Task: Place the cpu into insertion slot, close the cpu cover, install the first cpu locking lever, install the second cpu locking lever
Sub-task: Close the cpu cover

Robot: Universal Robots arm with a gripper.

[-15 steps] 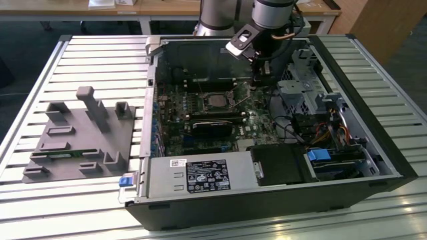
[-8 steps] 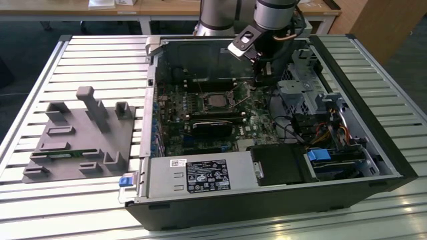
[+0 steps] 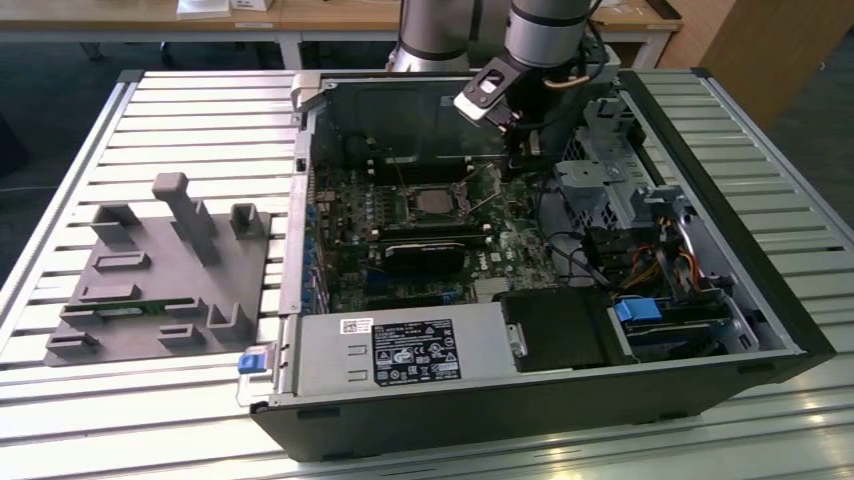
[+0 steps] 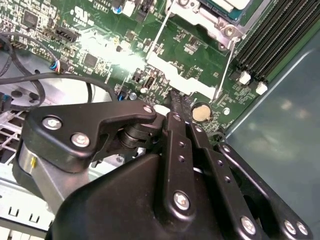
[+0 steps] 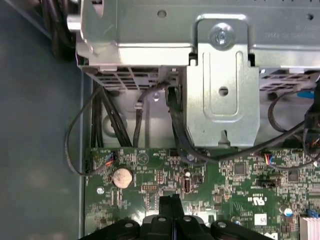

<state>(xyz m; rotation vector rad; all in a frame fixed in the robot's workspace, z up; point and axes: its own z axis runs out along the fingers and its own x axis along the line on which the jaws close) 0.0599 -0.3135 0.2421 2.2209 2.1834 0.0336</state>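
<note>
Black fingers [image 5: 165,206] on the gripper [image 5: 170,200] look pressed together with nothing between them, close over the green motherboard [image 5: 227,200], near a coin battery [image 5: 121,177]. From the exterior view, the cpu [image 3: 431,204] lies in the insertion slot [image 3: 404,206], inside the open computer case [image 3: 534,420].

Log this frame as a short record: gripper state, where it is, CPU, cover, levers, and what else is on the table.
gripper: gripper fingers together, nothing seen between them
position: inside the computer case, low over the motherboard, near the coin battery
cpu: cpu sits in the insertion slot
cover: cpu cover appears down around the chip
levers: first lever and second lever stick out from the socket, apparently unlatched
table: grey fixture tray at the exterior view's left
</note>
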